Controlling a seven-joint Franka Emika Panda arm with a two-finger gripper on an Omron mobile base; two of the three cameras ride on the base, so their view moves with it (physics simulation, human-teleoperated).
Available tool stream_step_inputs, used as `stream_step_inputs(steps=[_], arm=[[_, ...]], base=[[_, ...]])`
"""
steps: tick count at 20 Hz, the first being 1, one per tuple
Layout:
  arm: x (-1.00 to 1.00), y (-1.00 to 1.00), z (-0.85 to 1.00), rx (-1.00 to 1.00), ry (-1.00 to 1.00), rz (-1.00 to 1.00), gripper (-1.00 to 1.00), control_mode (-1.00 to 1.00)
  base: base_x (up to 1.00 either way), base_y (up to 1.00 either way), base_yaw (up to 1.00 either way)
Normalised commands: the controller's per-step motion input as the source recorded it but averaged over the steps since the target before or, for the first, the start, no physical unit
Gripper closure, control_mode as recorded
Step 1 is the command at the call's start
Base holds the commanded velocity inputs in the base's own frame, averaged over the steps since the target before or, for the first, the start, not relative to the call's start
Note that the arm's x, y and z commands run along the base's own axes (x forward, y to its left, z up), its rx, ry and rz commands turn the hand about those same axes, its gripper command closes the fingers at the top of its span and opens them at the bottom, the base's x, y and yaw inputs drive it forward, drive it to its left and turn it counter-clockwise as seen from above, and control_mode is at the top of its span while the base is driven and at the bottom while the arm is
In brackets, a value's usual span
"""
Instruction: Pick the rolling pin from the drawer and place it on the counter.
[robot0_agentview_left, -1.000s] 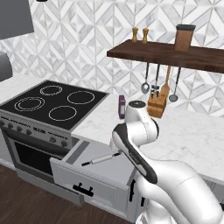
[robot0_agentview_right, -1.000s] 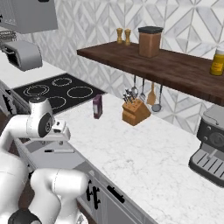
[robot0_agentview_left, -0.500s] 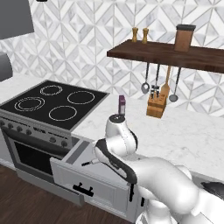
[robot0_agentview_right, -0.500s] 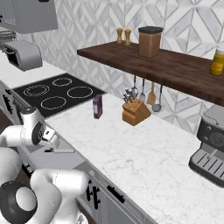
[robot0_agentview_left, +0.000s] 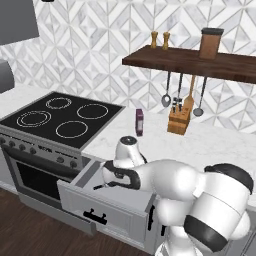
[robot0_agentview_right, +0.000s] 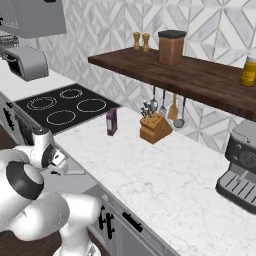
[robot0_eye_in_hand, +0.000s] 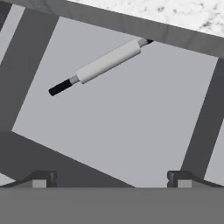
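The gripper hung above the open drawer with its jaws spread wide and nothing between them. In the hand view the rolling pin lay flat on the drawer floor, well apart from the fingertips and beyond them, close to the drawer wall under the counter edge. Its long axis ran slanted across the line between the 2 fingers, so I judged the hand had to advance and turn a little before closing. I counted 1 rolling pin and 1 open drawer. In the left base view the wrist sat over the drawer beside the cooktop.
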Motion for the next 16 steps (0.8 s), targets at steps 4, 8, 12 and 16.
stream_step_inputs(steps=[4,8,12,16], arm=[[0.33,0.30,-0.48,0.00,0.07,0.00,-1.00,-1.00],[0.24,0.42,-0.61,-0.01,0.08,0.00,-1.00,-1.00],[0.00,0.43,-0.64,0.00,0.13,0.00,-1.00,-1.00],[-0.65,0.56,-0.46,-0.01,0.11,0.00,-1.00,-1.00]], base=[[0.00,0.00,0.00],[0.00,0.00,0.00],[0.00,0.00,0.00],[0.00,0.00,0.00]])
